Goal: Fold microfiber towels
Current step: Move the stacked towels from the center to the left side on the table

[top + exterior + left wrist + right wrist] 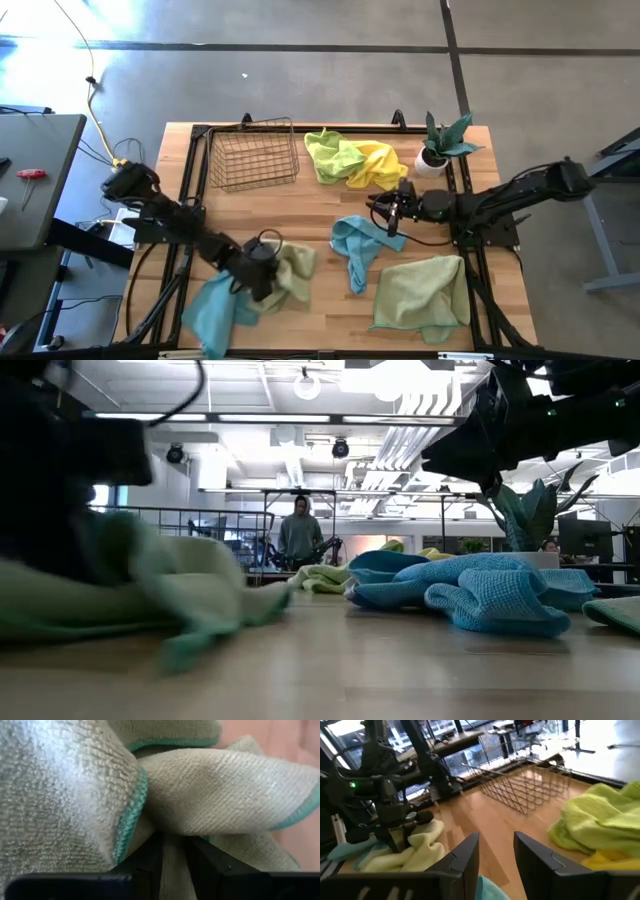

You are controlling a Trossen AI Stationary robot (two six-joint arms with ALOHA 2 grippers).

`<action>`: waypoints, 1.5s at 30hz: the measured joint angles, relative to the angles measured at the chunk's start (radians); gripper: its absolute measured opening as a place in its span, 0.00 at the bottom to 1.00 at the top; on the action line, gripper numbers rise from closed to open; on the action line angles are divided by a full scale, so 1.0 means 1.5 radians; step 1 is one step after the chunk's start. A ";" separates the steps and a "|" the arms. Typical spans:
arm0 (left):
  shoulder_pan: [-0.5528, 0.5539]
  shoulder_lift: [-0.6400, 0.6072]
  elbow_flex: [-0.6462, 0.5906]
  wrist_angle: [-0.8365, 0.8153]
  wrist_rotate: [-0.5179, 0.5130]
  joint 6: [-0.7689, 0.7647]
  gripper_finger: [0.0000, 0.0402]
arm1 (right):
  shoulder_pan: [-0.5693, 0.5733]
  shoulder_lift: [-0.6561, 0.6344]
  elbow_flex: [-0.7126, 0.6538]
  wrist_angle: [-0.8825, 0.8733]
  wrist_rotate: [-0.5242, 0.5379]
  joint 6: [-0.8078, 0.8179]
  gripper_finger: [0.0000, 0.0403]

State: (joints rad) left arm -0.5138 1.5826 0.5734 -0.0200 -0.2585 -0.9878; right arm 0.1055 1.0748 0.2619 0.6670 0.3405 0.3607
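Left gripper (172,857) pinches a fold of the pale sage-green microfiber towel (290,272); cloth bunches directly ahead of its fingers, crumpled, teal-hemmed, well toward the table's near edge from the wire basket (254,154). Left arm clearly nearer. Right gripper (496,851), jaws apart and empty, hovers over the light blue towel (355,243), right of that basket.

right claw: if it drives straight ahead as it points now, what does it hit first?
Probably nothing soon: the right claw points over bare table toward the gap between the wire basket and the left arm. Depth is unclear.
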 joint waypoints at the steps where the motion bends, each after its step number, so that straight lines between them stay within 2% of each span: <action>1: -0.017 -0.008 0.001 -0.017 -0.002 -0.026 0.19 | 0.002 0.006 0.000 0.006 0.000 0.000 0.28; 8: -0.110 -0.026 0.004 -0.140 -0.001 -0.216 0.19 | 0.009 0.043 0.000 0.044 -0.006 -0.001 0.28; 12: -0.142 -0.030 0.004 -0.156 -0.007 -0.269 0.19 | 0.009 0.050 0.000 0.049 -0.007 0.000 0.28; 17: -0.167 -0.052 0.003 -0.189 0.019 -0.334 0.19 | 0.009 0.050 0.000 0.062 -0.008 -0.002 0.28; 22: -0.169 -0.074 0.003 -0.243 0.065 -0.393 0.19 | 0.009 0.050 0.000 0.102 -0.010 -0.038 0.28; 30: -0.135 -0.105 0.002 -0.324 0.111 -0.515 0.19 | 0.008 0.050 0.000 0.230 -0.010 -0.172 0.28; 35: -0.111 -0.126 -0.001 -0.381 0.111 -0.537 0.19 | 0.008 0.050 0.027 0.269 -0.010 -0.264 0.28; 39: -0.094 -0.156 -0.005 -0.389 0.074 -0.519 0.19 | 0.001 0.050 0.086 0.174 -0.005 -0.303 0.28; 41: -0.088 -0.171 -0.006 -0.391 0.050 -0.516 0.19 | -0.009 0.050 0.125 0.068 -0.005 -0.295 0.28; 45: -0.089 -0.194 -0.005 -0.381 0.024 -0.513 0.19 | -0.026 0.050 0.203 -0.217 -0.005 -0.234 0.28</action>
State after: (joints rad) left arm -0.6476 1.2911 0.5664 -0.5913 -0.2221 -1.7578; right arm 0.0666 1.1500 0.5660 0.3417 0.3330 0.0096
